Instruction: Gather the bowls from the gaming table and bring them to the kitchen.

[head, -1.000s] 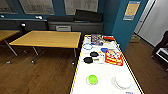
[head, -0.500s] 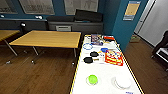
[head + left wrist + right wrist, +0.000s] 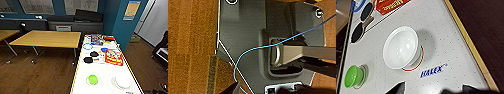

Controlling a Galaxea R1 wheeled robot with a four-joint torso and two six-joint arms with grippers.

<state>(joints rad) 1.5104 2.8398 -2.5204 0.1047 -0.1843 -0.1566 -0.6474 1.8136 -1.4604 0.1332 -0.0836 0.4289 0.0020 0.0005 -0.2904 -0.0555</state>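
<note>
You face the gaming table (image 3: 106, 77), a long, glossy white top with a yellow edge, which runs away from you in the head view. Nearest to you stand two bowls side by side but well apart: the lime green bowl (image 3: 92, 79) toward the table's left edge, and the white bowl (image 3: 123, 81) toward its right edge. The right wrist view shows the same white bowl (image 3: 401, 47) upright on a red printed ring, with blue lettering (image 3: 433, 70) on the tabletop just beside it, and the green bowl (image 3: 353, 76) nearby.

Past these, near the table's middle, lie two black bowls (image 3: 88, 59), one behind the other, with the red-and-yellow game box (image 3: 114, 57) to their right. Farther on you see a blue bowl (image 3: 104, 49), a blue-rimmed ring (image 3: 87, 46) and a dark printed box (image 3: 96, 39).

To the left, across the wooden floor (image 3: 37, 75), stands a wooden table (image 3: 47, 38).

You cannot tell whether either arm's fingers are released or clenched. The left wrist view shows a blue cable (image 3: 250, 51) crossing the robot's grey plate.
</note>
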